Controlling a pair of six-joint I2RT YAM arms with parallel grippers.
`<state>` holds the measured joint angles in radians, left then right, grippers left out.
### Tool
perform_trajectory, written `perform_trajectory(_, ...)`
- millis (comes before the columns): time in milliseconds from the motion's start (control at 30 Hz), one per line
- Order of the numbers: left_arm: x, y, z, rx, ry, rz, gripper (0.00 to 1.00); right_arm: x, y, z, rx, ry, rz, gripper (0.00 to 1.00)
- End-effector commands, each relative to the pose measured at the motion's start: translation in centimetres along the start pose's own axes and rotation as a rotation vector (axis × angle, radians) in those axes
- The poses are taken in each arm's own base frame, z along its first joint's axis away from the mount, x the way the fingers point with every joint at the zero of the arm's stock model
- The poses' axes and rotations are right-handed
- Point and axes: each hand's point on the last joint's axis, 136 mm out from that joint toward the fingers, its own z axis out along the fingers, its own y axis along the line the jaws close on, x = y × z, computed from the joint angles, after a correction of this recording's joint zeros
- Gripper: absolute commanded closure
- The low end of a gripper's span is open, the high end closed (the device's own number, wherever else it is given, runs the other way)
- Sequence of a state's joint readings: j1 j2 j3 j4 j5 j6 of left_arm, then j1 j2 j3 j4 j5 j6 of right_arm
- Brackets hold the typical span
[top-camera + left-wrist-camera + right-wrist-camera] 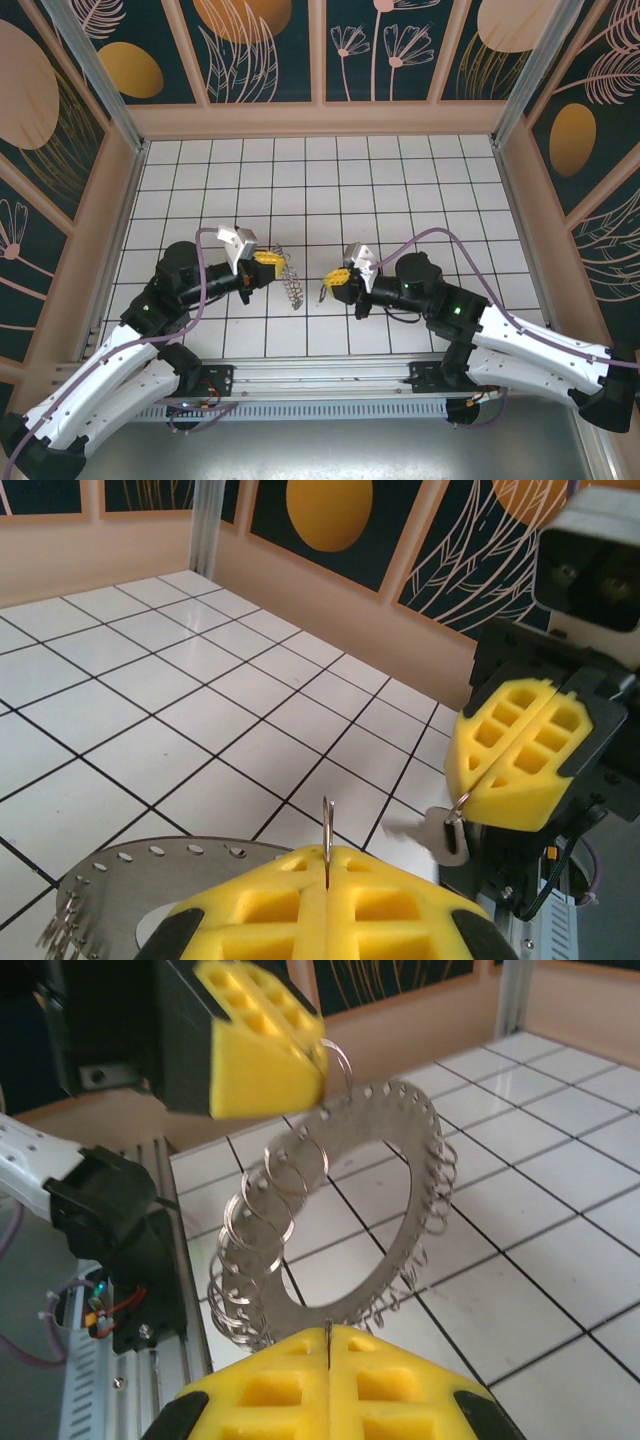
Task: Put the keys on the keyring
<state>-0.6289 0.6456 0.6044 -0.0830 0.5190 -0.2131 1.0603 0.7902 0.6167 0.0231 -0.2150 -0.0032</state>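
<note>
My left gripper (267,258) (327,868) is shut on a thin keyring (327,828), which shows edge-on and stands up from between the yellow pads. That keyring hangs on a round metal disc (291,282) (405,1210) (140,880) whose rim carries several wire rings. The disc dangles below the left gripper (262,1052). Facing it, my right gripper (338,277) (328,1345) (515,765) is shut on a small wire loop. A silver key (443,835) (325,292) hangs from that loop. The two grippers are a short gap apart above the table's middle.
White tiled table (330,180) with patterned walls on three sides. An aluminium rail (320,375) runs along the near edge by the arm bases. Cables loop from both wrists.
</note>
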Motion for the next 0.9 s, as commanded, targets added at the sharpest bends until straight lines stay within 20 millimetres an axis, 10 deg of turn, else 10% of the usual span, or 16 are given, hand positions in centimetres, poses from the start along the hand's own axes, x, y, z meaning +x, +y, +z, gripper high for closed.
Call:
perform_trajectory(0,-2.2,-1.5,-0.6,0.050,-0.057,0.076,1.00,-3.4,1.4,-0.2,-0.058,-0.100,-0.048,1.00)
perform_trajectory(867,-2.4,-0.9,2.1,0.083,-0.049,0.155,1.00,-5.2,-1.1,2.6,0.052,-0.150,-0.063,1.00)
